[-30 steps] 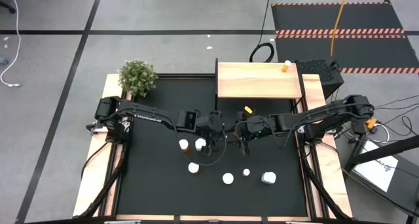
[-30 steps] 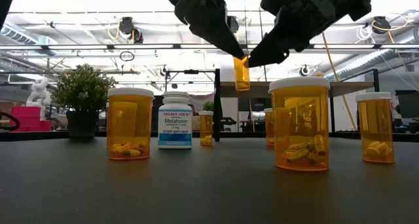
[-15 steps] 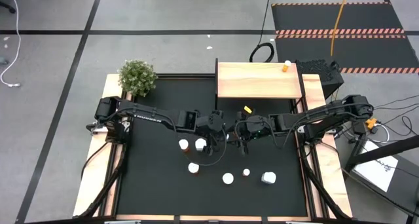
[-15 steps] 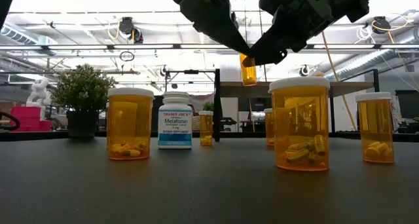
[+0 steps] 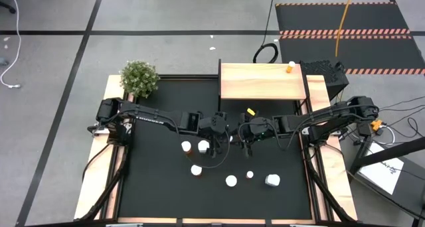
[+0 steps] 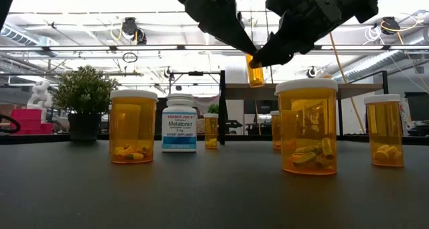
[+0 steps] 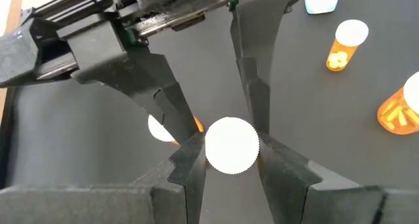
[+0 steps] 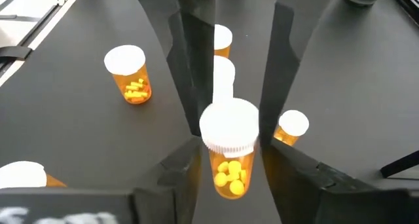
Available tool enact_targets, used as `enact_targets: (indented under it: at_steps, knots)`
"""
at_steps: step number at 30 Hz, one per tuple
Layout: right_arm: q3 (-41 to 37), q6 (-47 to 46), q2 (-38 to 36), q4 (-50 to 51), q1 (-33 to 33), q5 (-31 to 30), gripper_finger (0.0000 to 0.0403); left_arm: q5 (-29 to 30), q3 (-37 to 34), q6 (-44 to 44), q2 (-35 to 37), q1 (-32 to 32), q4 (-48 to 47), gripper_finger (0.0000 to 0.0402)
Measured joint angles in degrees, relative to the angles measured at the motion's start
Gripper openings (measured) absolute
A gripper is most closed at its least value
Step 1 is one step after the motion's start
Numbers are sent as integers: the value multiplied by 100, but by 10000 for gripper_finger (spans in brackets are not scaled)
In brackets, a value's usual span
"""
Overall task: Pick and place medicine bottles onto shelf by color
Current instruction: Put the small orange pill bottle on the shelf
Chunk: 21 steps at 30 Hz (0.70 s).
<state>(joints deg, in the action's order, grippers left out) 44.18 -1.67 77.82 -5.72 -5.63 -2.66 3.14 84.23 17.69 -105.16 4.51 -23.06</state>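
A small orange medicine bottle (image 6: pixel 255 73) with a white cap hangs in the air over the middle of the black mat. My left gripper (image 7: pixel 232 164) comes at it from the left and my right gripper (image 8: pixel 229 160) from the right, and both are shut on it. Several other medicine bottles stand upright on the mat: orange ones (image 6: pixel 133 126) (image 6: pixel 307 126) (image 6: pixel 385 130) and a white labelled one (image 6: pixel 179 122). The pale wooden shelf (image 5: pixel 262 81) stands at the far edge with one small orange bottle (image 5: pixel 290 68) at its far right corner. My left gripper pinches the sides of the bottle's white cap (image 7: pixel 232 145) between its two fingers, slanting down from the table's left. The bottle hangs below the fingers, nearly upright and clear of the mat. My right gripper has its fingers (image 8: pixel 273 155) on either side of the cap's lower rim (image 8: pixel 229 147), slanting down from the table's right. The orange body (image 8: pixel 229 175) with its yellow pills hangs below them.
A green potted plant (image 5: pixel 139 77) stands at the mat's far left corner. A small yellow piece (image 5: pixel 251 111) lies on the mat in front of the shelf. Wooden rails (image 5: pixel 99 167) run along both sides of the mat. The shelf top is bare left of its one bottle.
My right gripper has shut onto the bottle that my left gripper holds. The bottle has shifted slightly up and toward the table's right and now tilts a little. Both arms have otherwise kept their places.
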Motion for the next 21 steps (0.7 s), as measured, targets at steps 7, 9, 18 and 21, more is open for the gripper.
enact_targets:
  at_steps: [7,9,18,21]
  knots:
    - [0,87,0,-2,2,-4,118,2,0,-54,0,15,55,127]
    - [0,91,0,-2,2,-2,113,11,0,-85,0,24,58,129]
    - [0,152,-53,28,2,-7,109,40,0,-270,0,108,65,209]
    - [0,164,-101,60,2,-22,108,372,0,-275,0,170,41,242]
